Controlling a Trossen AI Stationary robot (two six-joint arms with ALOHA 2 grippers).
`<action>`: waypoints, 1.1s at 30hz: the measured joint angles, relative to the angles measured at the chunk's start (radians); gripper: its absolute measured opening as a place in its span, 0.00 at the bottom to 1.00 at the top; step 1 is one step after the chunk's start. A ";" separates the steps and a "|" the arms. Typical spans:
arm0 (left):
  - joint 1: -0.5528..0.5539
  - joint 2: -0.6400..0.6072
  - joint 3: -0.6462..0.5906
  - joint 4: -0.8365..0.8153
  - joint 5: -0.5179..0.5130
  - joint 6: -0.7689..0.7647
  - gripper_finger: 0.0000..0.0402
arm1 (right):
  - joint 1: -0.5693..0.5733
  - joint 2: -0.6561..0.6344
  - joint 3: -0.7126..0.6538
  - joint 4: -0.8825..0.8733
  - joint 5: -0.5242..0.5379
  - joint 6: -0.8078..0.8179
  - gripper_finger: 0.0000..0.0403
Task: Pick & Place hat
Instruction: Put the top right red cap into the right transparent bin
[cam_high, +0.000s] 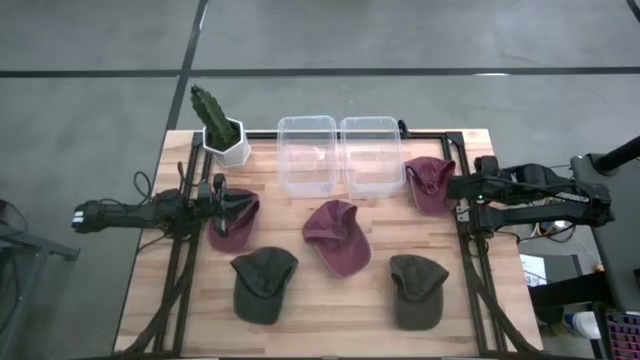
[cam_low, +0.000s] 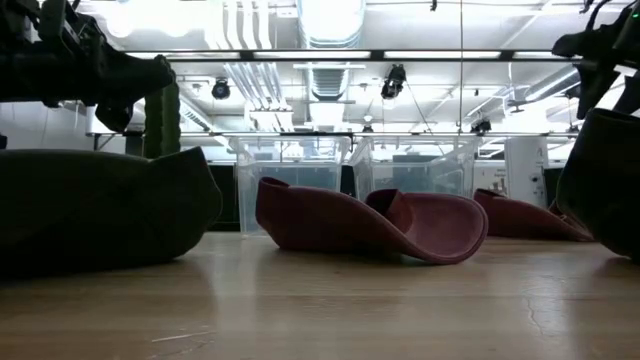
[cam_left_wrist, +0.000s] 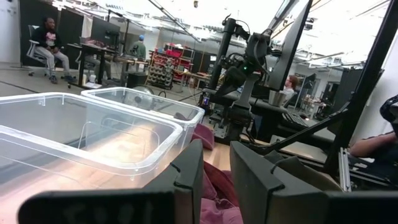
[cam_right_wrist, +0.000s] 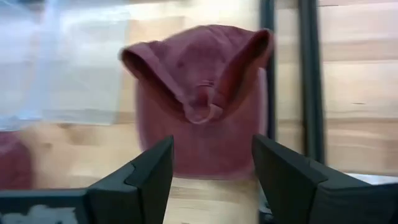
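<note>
Two dark green hats (cam_high: 264, 284) (cam_high: 417, 290) lie near the front edge of the surface (cam_high: 330, 320), one cut off at each side of the low view. A maroon hat (cam_high: 337, 236) lies mid-surface. At the left edge, the left pincer (cam_high: 222, 205) is nearly closed, empty, well above another maroon hat (cam_high: 236, 222), mostly hidden below its fingers. At the right edge, the right pincer (cam_right_wrist: 211, 168) stands open, empty, above a third maroon hat (cam_right_wrist: 199, 99). Two clear bins (cam_high: 306, 152) (cam_high: 371, 153) and a potted cactus (cam_high: 218, 124) line the back edge.

A robotics lab: exposed ceiling ducts (cam_low: 330, 20), equipment racks (cam_left_wrist: 165, 68), another robot arm (cam_left_wrist: 245, 74) behind.
</note>
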 joint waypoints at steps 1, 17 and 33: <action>0.000 0.000 0.000 0.000 -0.006 0.000 0.18 | 0.000 0.015 0.000 -0.010 0.000 0.007 0.52; 0.000 0.000 0.000 0.000 -0.031 0.000 0.18 | -0.086 0.093 0.000 -0.028 -0.079 0.147 0.52; 0.000 0.000 0.000 0.001 -0.040 0.000 0.18 | -0.442 0.273 0.000 0.071 -0.105 -0.200 0.52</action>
